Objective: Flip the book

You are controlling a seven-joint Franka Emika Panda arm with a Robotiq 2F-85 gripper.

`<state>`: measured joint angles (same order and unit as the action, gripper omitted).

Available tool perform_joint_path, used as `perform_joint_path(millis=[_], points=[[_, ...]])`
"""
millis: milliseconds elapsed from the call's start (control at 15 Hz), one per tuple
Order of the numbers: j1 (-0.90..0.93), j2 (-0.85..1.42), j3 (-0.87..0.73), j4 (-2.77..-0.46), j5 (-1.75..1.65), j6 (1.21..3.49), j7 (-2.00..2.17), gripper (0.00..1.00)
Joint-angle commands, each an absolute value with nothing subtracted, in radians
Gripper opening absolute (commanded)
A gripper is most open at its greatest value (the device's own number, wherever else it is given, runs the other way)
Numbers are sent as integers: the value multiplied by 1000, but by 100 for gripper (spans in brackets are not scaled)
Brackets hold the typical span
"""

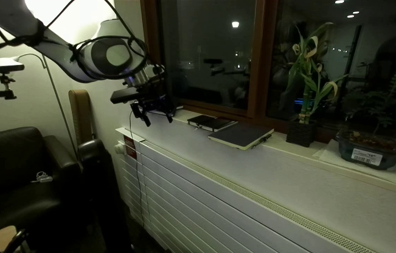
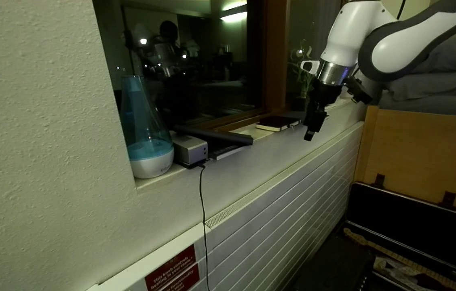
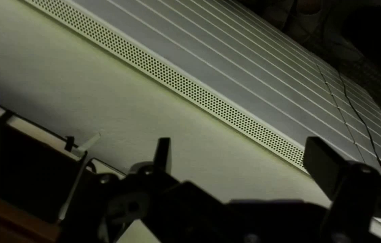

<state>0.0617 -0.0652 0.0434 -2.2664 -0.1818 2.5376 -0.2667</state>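
On sill (image 1: 277,142), apart from gripper (image 1: 159,122): black book (image 1: 215,123), greyer book (image 1: 242,134) farther.

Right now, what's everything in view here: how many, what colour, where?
Black book: one, black, windowsill
Grey book: one, dark grey, windowsill
Pen: one, dark, beside grey book
Potted plants: two, green, windowsill
Humidifier-like device: one, blue and white, windowsill
Box: one, grey, beside that device
Flat items: count unclear, dark, beside box
Window: one, brown-framed, above windowsill
Radiator: one, white, below windowsill
Labels: two, red, on radiator
Sofa: one, black, left in an exterior view
Guitar: one, pale-necked, in open black case
Other background things: several, partly too dark to tell
Robot arm: one, white and dark grey, near window
Gripper: one, black, arm's end, open
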Motion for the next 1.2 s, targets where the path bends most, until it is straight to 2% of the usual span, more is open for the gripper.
perform_joint_path(millis=[0,667,1133], points=[[61,-21,52,-2299,-298,2666,-332,100],[47,-16,-23,-2380,-1037,3121,-55,100],[44,-44,-58,-2359,-1398,3169,278,100]])
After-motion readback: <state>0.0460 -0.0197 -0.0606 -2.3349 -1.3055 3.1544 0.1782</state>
